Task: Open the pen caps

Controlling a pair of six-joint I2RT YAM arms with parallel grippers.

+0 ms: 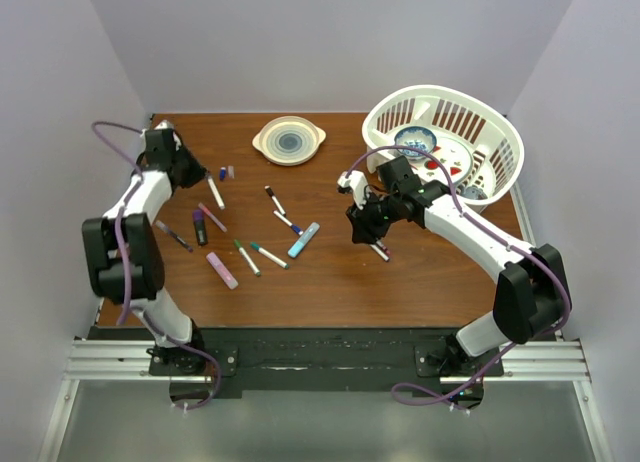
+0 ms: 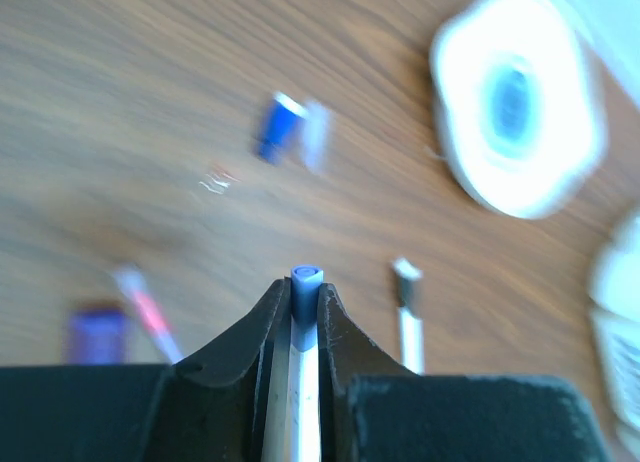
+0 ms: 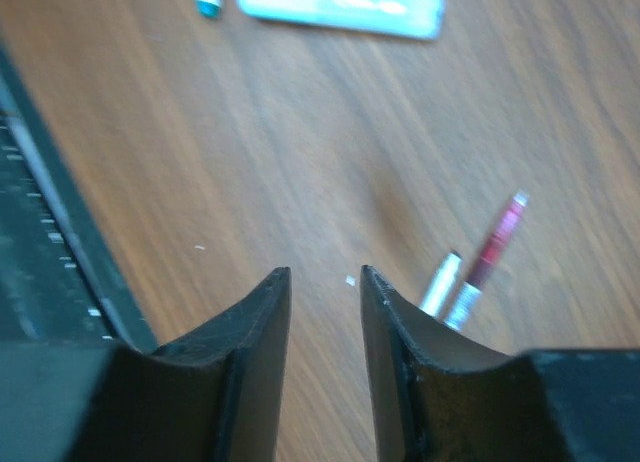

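**Left tool** (image 2: pixel 305 294), foreground: jaws closed tight on a white pen (image 2: pixel 303 382), whose blue end (image 2: pixel 306 276) projects just past the fingertips. Beyond it on the tabletop (image 2: pixel 120 62) lie a loose blue cap (image 2: pixel 272 132) and a pale cap (image 2: pixel 316 142), side by side.

**Right tool** (image 3: pixel 325 282): jaws partly apart, gripping nothing, above bare wood just beside a red-and-silver pen (image 3: pixel 490 252).

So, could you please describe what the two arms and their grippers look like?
The left arm and right arm have white links and chunky black joints, with a purple cable looping along each. Both stand on a black bar. The left gripper and right gripper each have two matte black fingers, curved and tapering to narrow tips.
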